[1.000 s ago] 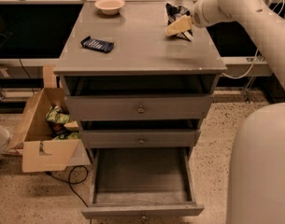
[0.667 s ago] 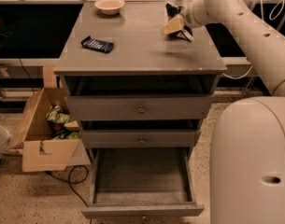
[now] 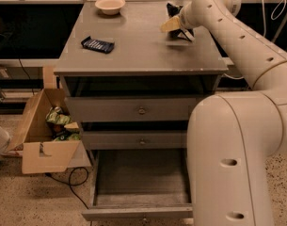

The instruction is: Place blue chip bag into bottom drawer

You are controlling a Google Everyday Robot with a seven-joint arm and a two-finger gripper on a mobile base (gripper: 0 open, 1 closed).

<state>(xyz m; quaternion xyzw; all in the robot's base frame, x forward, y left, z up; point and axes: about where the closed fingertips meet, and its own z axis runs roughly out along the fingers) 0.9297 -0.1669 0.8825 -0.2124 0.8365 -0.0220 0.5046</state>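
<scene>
The blue chip bag (image 3: 174, 9) is a dark crumpled shape at the back right of the cabinet top, mostly hidden behind my gripper. My gripper (image 3: 172, 26) is at the bag, low over the top, with its pale tip pointing left. The bottom drawer (image 3: 138, 213) is pulled out at floor level, and its plain grey interior holds nothing that I can see. My arm runs from the gripper down the right side and covers the drawer's right end.
A flat dark-blue packet (image 3: 97, 44) lies at the left of the cabinet top (image 3: 138, 55). A pale bowl (image 3: 109, 5) stands at the back. The two upper drawers (image 3: 141, 110) are shut. A cardboard box (image 3: 45, 149) with green snack bags stands on the floor to the left, beside a cable.
The gripper has stayed at the bag on the back right of the top. The arm's lower links have swung further into view on the right, covering more of the cabinet.
</scene>
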